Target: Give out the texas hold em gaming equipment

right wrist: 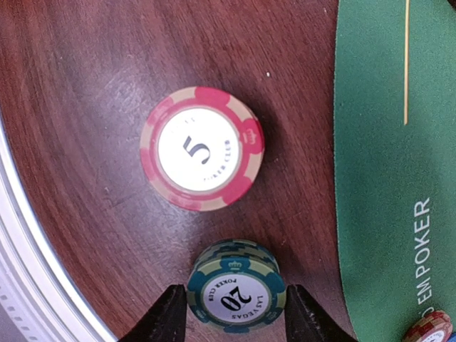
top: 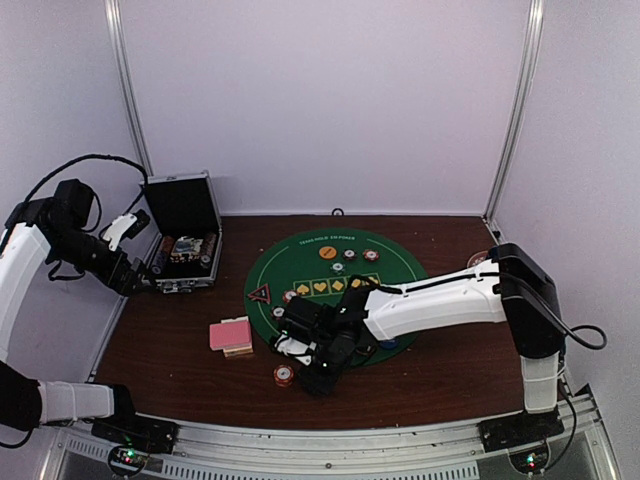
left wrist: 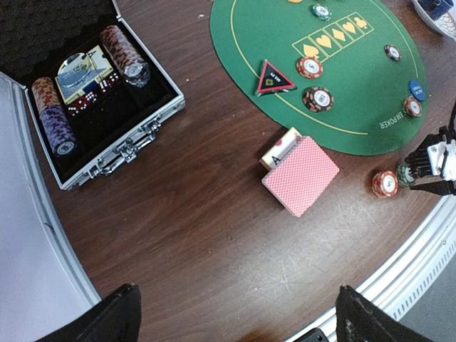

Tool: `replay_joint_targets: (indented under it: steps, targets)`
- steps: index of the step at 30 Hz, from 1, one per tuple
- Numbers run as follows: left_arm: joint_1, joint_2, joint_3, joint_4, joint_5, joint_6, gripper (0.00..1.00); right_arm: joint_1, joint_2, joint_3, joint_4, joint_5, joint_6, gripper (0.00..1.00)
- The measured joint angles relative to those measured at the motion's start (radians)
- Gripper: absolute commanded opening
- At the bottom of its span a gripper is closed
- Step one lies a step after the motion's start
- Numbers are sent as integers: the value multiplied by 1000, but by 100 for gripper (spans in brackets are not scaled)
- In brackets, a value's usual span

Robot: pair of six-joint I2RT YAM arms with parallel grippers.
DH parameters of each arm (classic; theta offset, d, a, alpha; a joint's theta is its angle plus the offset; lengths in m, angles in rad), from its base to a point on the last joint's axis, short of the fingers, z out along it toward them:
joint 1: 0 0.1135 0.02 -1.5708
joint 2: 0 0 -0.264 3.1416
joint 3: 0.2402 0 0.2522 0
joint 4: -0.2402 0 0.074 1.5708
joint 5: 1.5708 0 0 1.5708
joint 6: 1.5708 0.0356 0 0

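Observation:
In the right wrist view a short stack of green poker chips marked 20 stands on the brown table. My right gripper has a finger pressed against each side of it. Just beyond lies a red-white chip marked 5, also seen as the red-white chip from above. The pink-backed cards lie left of the green felt mat, which carries a red triangle, several chips and a blue disc. My left gripper hangs open high over bare table, near the case.
The black silver-edged case stands open at the back left with chip rolls inside. A patterned plate sits beyond the mat's far right. The table's metal front rail runs close to the right gripper.

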State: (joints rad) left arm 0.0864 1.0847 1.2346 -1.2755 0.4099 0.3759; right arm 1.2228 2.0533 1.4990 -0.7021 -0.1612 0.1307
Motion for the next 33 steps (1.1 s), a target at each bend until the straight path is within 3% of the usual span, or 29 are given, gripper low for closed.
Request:
replay_joint_targets:
  steps: [12,23,33]
  targets:
    - [0,0,2,0,-6,0,98,4,6,7,-2,3,5,33]
    - [0,0,2,-1,-9,0,98,4,-7,58,-52,34,-2,26]
    - [0,0,2,-1,-9,0,98,-71,8,259,-106,100,-21,20]
